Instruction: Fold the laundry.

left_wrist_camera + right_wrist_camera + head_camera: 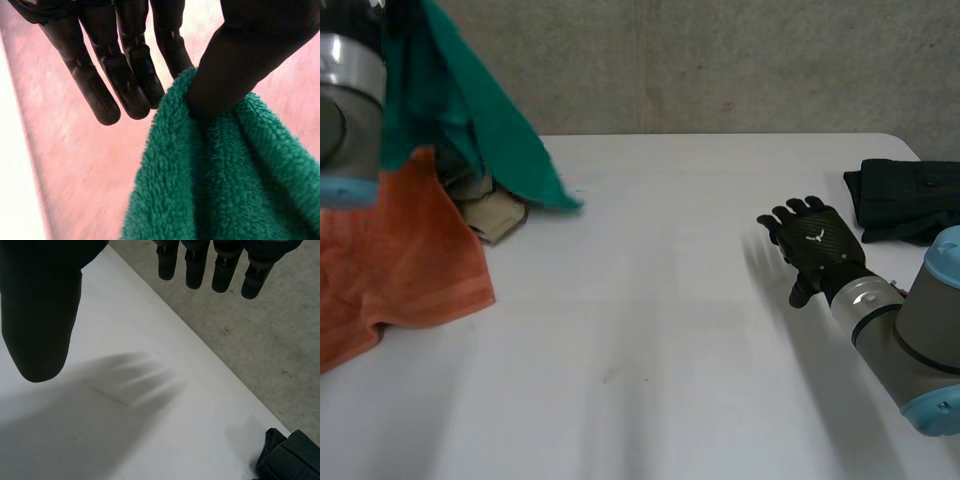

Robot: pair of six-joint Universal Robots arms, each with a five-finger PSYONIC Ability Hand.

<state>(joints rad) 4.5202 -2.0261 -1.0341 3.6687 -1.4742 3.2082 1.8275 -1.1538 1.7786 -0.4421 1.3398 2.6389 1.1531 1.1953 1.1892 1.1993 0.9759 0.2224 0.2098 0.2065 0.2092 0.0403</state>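
A green towel [490, 130] hangs in the air at the far left, lifted off the table beside my left arm [345, 110]. In the left wrist view my left hand [125, 75] pinches the towel's [225, 175] bunched edge between its thumb and its straight fingers. Under it an orange towel [400, 260] lies spread at the table's left edge. My right hand [815, 245] hovers over the table's right side, fingers [200, 265] straight and spread, holding nothing.
A crumpled beige cloth [495, 212] lies at the orange towel's far corner, partly under the green one. A folded dark garment [910, 200] sits at the far right edge, beyond my right hand [290, 457]. Bare white table [650, 350] spans the middle.
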